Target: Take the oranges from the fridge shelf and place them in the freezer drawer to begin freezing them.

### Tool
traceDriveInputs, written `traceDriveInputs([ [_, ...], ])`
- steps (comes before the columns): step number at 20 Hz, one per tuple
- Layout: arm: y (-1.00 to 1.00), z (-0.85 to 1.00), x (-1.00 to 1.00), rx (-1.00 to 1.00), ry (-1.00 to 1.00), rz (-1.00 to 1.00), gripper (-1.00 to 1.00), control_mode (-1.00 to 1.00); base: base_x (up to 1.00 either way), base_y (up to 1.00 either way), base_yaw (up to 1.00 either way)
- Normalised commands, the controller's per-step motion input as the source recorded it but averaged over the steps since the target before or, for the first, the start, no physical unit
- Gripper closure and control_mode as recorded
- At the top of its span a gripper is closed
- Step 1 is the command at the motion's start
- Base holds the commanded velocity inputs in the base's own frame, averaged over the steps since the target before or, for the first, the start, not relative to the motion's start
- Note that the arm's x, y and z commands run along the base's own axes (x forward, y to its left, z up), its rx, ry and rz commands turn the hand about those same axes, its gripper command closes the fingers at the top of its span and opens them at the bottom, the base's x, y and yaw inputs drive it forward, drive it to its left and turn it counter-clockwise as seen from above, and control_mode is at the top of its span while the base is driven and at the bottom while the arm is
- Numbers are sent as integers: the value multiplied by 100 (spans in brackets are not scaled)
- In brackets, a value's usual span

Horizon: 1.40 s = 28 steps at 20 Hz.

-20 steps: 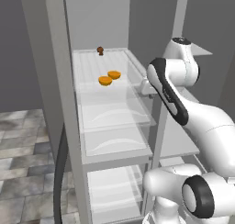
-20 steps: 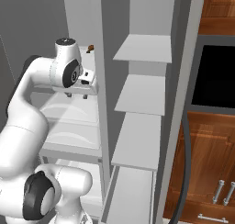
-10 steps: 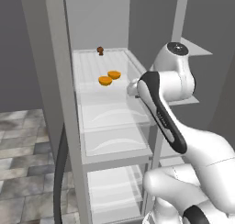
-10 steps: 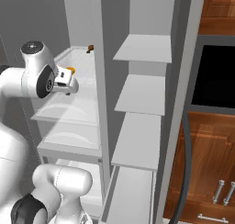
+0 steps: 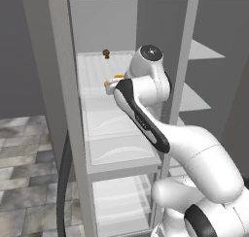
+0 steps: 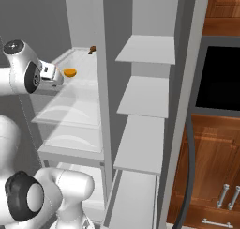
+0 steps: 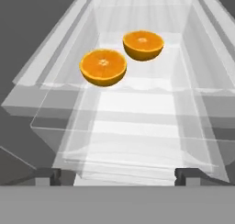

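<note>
Two oranges lie cut side up on the white ribbed fridge shelf [image 7: 142, 103], one nearer on the left [image 7: 103, 67] and one farther on the right [image 7: 143, 45]. My gripper [image 7: 117, 176] points along the shelf at them, a short way back from the nearer one. It is open wide with nothing between its fingertips [image 7: 46, 176]. From the base views my gripper [image 5: 111, 85] [image 6: 60, 78] hovers at the shelf's [image 5: 92, 68] front part. One orange [image 6: 70, 72] [image 5: 118, 77] peeks out just past it. The freezer drawer is in view below the plain grey shelves.
A small dark brown knobby object [image 5: 106, 53] [image 6: 92, 49] sits at the back of the shelf. Clear-fronted shelves [image 5: 121, 143] stack below. A grey upright [image 6: 101, 82] divides off plain grey shelves [image 6: 145, 49]. Wooden cabinets and a dark oven [image 6: 218, 73] stand at the right.
The arm has swung left from beside the shelf to its front, now facing the oranges. The jaws have spread from partly closed to wide open. The oranges have not moved.
</note>
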Motion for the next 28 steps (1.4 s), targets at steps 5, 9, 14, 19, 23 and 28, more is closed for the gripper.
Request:
traceDriveInputs([
  [5, 16, 4, 88, 0, 11, 0, -100, -100, 0, 0, 0],
  [9, 2, -31, 67, 0, 10, 0, -100, -100, 0, 0, 0],
  [14, 28, -18, 60, 0, 2, 0, -100, -100, 0, 0, 0],
  [19, 28, -19, 33, 0, 1, 0, -100, -100, 0, 0, 0],
  [23, 6, -33, 28, 0, 1, 0, -100, -100, 0, 0, 0],
  [28, -1, -34, 10, 0, 0, 0, -100, -100, 0, 0, 0],
])
